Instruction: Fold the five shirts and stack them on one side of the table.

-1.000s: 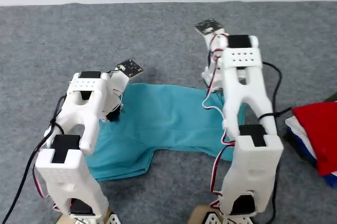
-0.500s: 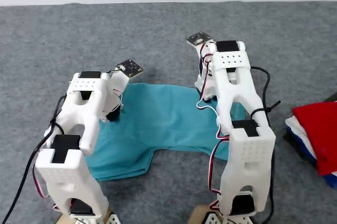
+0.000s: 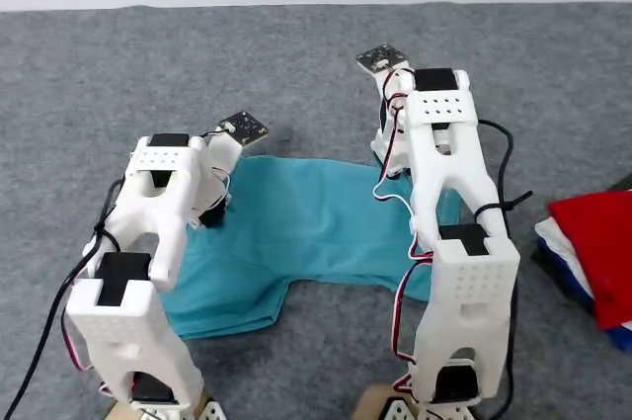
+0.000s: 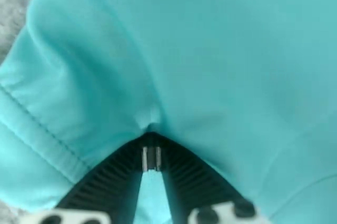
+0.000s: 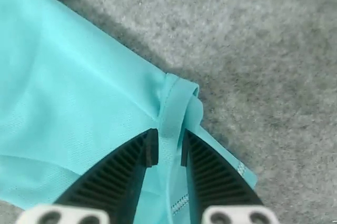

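Note:
A teal shirt point(image 3: 306, 222) lies spread and partly folded on the grey carpeted table point(image 3: 148, 64) between the two arms. My left gripper point(image 4: 151, 156) is at the shirt's far left corner. Its fingertips are pressed together on a pinch of teal cloth point(image 4: 210, 50). At the shirt's far right edge, my right gripper point(image 5: 166, 147) is down on the fabric. A rolled hem of the teal cloth point(image 5: 176, 103) lies in the narrow gap between its black fingers point(image 5: 142, 155). In the high view both wrists cover the fingertips.
A stack of folded shirts point(image 3: 592, 252), red on top over white and blue, sits at the table's right edge. Bare grey carpet point(image 5: 274, 50) lies just past the shirt's right hem, and open carpet stretches across the far side of the table.
The right arm swung a little to the left and then partly back, staying at the shirt's far right edge. The left arm has not moved.

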Available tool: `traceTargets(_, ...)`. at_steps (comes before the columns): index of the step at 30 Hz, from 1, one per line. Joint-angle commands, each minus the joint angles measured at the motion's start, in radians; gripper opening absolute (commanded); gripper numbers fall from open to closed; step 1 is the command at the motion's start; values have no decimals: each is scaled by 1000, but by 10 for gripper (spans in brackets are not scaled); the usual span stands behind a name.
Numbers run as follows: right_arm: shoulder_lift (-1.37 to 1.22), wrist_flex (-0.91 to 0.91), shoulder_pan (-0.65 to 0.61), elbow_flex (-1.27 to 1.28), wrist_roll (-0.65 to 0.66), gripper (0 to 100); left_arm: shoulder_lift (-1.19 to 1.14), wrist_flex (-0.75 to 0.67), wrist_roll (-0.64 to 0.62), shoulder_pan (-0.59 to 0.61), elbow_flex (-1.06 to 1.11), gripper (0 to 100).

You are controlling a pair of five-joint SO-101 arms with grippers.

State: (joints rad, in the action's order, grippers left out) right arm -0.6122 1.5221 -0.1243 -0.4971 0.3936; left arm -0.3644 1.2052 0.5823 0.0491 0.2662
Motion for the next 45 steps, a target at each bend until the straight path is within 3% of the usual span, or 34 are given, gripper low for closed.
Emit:
traceTargets(1,8,-5,10,-54,-9,84,-12,2,-2,-8,-22,2)
traceTargets(14,-97,-4,13,-55,-9,79,-12,2,-2,-8,-22,2)
traceTargets(19,-71,-5,18,-57,-3,14,-12,2,-2,-8,-22,2)
traceTargets(37,-33,-5,300,-83,75,11,-12,2,0,-8,-22,2)
traceTargets(45,-31,-1,351,-167,77,11,-12,2,0,-8,-22,2)
